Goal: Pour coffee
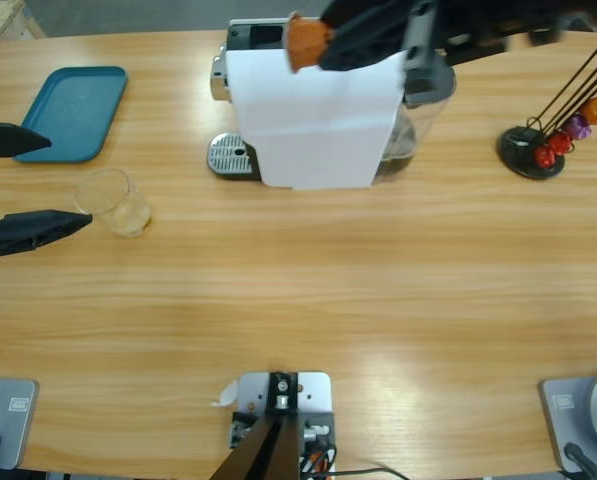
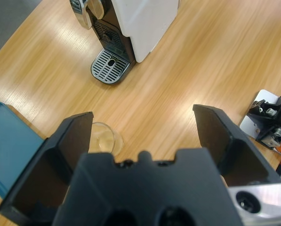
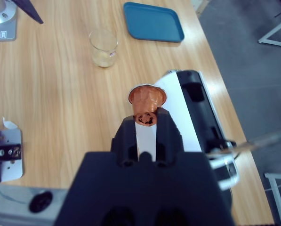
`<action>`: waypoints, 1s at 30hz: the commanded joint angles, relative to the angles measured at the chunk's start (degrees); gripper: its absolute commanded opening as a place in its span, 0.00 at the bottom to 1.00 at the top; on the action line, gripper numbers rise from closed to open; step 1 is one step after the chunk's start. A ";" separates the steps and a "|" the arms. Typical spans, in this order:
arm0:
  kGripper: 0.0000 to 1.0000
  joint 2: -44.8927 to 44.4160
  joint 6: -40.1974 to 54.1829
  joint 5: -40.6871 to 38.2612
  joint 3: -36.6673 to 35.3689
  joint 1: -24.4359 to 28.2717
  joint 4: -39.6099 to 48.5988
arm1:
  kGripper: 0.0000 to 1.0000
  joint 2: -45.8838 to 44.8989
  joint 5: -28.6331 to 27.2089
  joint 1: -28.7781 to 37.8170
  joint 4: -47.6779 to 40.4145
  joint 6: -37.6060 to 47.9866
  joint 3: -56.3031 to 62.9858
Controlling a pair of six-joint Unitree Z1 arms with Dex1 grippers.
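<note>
Two pincers are working: the right pincer (image 3: 147, 123) is pinching an orange capsule (image 3: 147, 99) above the machine (image 3: 196, 101), while the left pincer (image 2: 142, 136) is gaping wide, empty, beside the glass (image 1: 115, 201). No coffee is showing yet. If misaligned, the capsule risks dropping onto the bench (image 1: 328, 290).

No text, brand or number can be read; the grey plate's small label (image 3: 5, 34) seems too blurred

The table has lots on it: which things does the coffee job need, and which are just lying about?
In use:
coffee machine
orange capsule in right pincer
glass by open left pincer

Lying about:
blue tray
capsule rack
</note>
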 commanded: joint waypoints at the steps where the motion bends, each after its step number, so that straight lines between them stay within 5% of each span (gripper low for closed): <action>1: 0.92 -1.40 -0.57 -0.67 2.47 -0.45 0.36 | 0.00 12.59 3.99 0.79 -1.18 -0.87 -6.32; 30: 0.92 -3.19 -1.71 -0.67 5.46 -0.45 0.10 | 0.00 19.97 -2.97 -5.19 1.37 -5.27 -13.44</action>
